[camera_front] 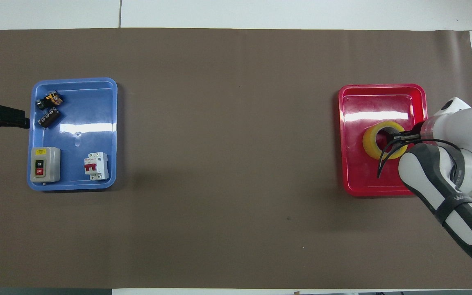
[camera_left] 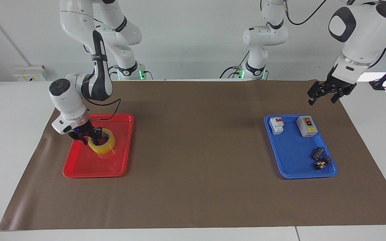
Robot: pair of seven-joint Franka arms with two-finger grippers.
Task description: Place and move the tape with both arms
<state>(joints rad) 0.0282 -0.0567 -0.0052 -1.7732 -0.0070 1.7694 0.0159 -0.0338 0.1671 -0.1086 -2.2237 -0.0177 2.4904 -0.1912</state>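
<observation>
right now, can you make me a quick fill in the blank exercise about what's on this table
1. The tape lies in the ____ tray.
2. The right gripper is at the tape's rim; the left gripper waits open in the air near the ____ tray.
3. The grey switch box lies ____ to the robots than the small dark parts.

Missing words: red; blue; nearer

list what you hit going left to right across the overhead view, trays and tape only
blue tray → red tray → tape, which lies in the red tray
</observation>
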